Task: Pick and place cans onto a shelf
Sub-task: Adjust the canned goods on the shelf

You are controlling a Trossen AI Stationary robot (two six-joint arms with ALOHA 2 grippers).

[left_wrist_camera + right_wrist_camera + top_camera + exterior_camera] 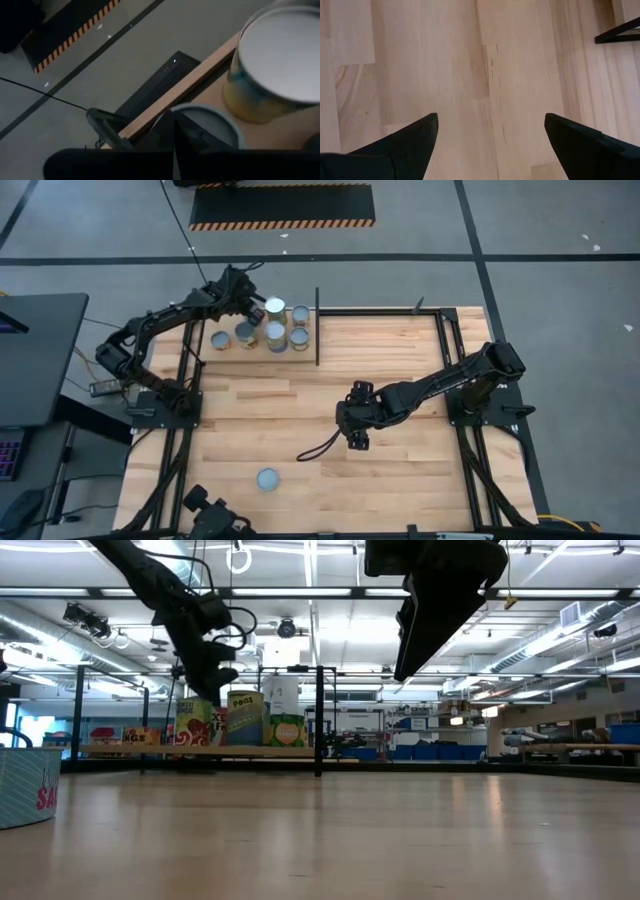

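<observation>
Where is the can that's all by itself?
In the high view, the lone can stands on the table's near edge, left of centre, far from the shelf and its cans.

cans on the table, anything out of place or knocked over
One can stands alone near the table's front edge, far from the seven cans grouped upright on the shelf at the back left. None looks tipped or spilled. The left pincer is shut above the group; the right pincer hangs open over bare wood.

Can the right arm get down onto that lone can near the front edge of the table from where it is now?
Probably yes. The right gripper hangs open over bare tabletop, and nothing stands between it and the lone can. The left gripper is shut, far off over the shelf.
</observation>
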